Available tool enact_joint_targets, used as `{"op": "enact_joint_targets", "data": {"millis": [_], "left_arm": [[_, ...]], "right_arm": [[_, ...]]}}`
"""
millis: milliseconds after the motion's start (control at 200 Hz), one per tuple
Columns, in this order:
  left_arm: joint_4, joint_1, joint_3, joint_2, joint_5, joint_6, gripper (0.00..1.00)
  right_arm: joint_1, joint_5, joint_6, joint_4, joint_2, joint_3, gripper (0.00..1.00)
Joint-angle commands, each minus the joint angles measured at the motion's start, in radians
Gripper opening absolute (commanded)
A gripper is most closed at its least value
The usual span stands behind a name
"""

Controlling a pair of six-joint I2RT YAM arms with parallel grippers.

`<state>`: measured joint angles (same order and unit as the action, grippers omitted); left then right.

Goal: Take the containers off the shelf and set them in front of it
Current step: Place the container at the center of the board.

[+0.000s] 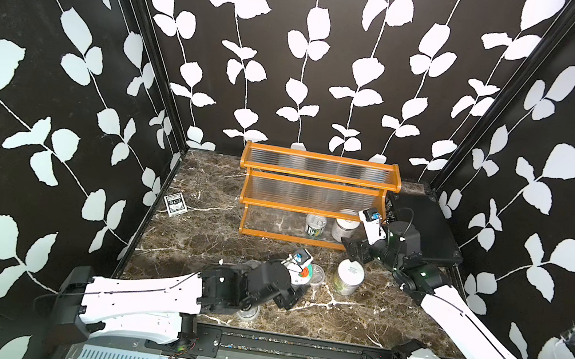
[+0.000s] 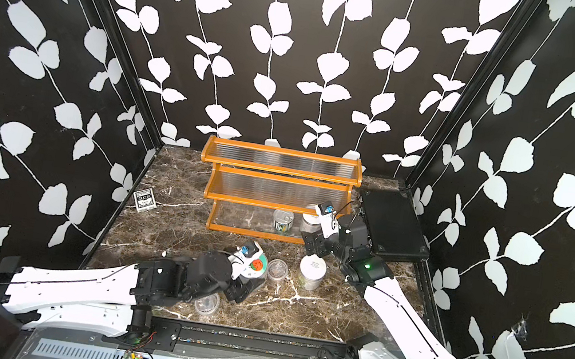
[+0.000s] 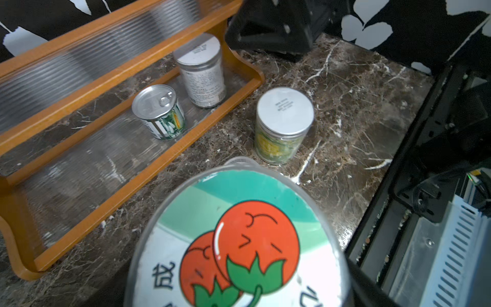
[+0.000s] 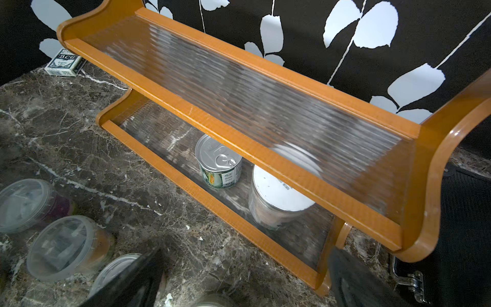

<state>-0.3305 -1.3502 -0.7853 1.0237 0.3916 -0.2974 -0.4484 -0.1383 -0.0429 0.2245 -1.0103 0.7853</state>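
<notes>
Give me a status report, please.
Right gripper open. Left gripper at tomato cup, grip unclear. Tin can, white-lidded jar on shelf bottom tier. Middle tier overhangs jar.

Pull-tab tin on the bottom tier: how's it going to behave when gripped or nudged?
The tin can looks like rigid metal, so it probably won't crush, though its glossy wall may slip. Upright and squat, it likely resists tipping; on its side it would roll. The shelf has a front rail that would probably block a push, so lift it.

Left pincer (image 1: 297, 288) around cup (image 1: 304, 272), right (image 1: 353, 249) agape
</notes>
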Motion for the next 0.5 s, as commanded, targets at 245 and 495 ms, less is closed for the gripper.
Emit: {"op": "enact_joint_targets", "data": {"millis": [245,495], "left_arm": [[0.036,-0.031,0.161,-0.013,-0.024,-0.074,0.75],[0.105,-0.032,0.222,0.022,-0.137,-0.085,0.74]], "right_arm": [[0.011,0.002,-0.023,0.009,0.042,0.016,1.0],[0.013,-0.003,-0.021,0.021,0.059,0.011,1.0]]}}
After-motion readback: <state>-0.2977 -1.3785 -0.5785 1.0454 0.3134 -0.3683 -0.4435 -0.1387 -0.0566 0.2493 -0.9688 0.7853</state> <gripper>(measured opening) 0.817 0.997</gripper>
